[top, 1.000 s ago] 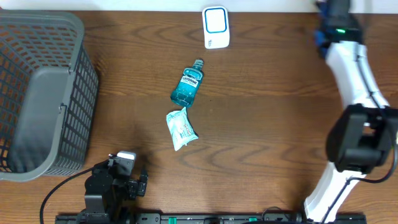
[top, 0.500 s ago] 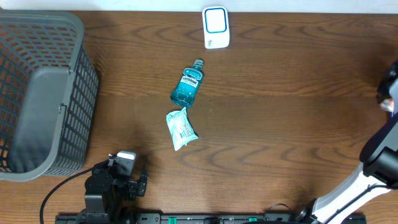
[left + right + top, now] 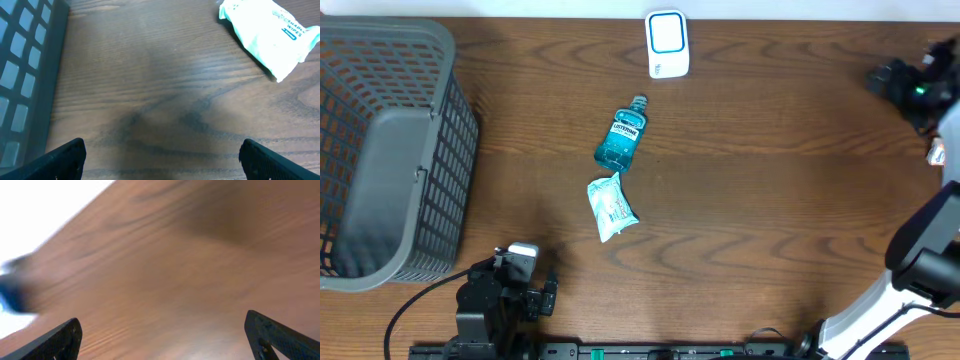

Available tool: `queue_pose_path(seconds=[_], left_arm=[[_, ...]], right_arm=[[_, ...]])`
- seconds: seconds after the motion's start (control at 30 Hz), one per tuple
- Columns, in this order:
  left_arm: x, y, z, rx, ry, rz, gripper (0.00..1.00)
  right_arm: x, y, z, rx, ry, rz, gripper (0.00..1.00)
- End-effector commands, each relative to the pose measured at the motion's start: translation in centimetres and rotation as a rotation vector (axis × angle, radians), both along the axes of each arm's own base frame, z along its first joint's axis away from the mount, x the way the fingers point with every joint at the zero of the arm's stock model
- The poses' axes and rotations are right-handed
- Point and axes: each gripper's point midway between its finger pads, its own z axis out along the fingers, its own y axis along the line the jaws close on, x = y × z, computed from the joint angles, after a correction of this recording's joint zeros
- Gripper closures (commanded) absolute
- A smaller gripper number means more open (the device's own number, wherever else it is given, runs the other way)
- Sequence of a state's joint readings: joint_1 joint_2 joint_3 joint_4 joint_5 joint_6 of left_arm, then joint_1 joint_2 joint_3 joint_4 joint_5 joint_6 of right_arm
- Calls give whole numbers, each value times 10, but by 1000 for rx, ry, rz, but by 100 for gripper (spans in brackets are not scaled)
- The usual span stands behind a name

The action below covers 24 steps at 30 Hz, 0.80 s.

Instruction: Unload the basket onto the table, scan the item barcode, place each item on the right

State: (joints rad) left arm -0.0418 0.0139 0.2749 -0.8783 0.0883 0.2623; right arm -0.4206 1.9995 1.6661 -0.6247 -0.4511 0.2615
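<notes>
A teal mouthwash bottle (image 3: 622,137) lies mid-table, and a pale green wipes pack (image 3: 612,207) lies just below it. The pack (image 3: 270,31) also shows at the top right of the left wrist view. The white scanner (image 3: 667,44) with a blue square sits at the far edge. My left gripper (image 3: 525,278) rests low at the near edge, left of the pack, open with only bare wood between its fingers (image 3: 65,157). My right gripper (image 3: 900,82) hovers at the far right, close to a small white-and-orange box. It is open and empty, over blurred wood (image 3: 165,335).
A grey mesh basket (image 3: 390,150) fills the left side, and its wall (image 3: 25,75) stands close to the left gripper. The right arm's white links (image 3: 920,250) run along the right edge. A blurred blue shape (image 3: 12,290) sits at the left of the right wrist view.
The right arm has swung from the far right corner out past the table's edge and back in, lower down. Its jaws now stand open. The left arm, the bottle, the wipes pack and the scanner have not moved.
</notes>
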Motion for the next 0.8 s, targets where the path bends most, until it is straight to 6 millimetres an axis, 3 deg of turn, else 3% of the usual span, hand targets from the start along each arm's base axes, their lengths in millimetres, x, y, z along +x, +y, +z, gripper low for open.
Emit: queue_pose_path(seconds=[0.0,0.13,0.3,0.43,0.57,0.77], left_arm=[[-6,0,-10,-4,42,0,2],[-6,0,-10,-4,42,0,2],[-6,0,-10,-4,42,0,2],[-6,0,-10,-4,42,0,2],[-6,0,-10,-4,42,0,2],[-6,0,-10,-4,42,0,2]], right_arm=[[3,95,22,303,6,131,1],[-4,182,17,354,82,272,1],[-14,281,10,268,130,391,2],[-7,318,0,49,99,270,1],[-7,360,6,-94,5,206,1],[-9,410,22,-121,-131,200,1]])
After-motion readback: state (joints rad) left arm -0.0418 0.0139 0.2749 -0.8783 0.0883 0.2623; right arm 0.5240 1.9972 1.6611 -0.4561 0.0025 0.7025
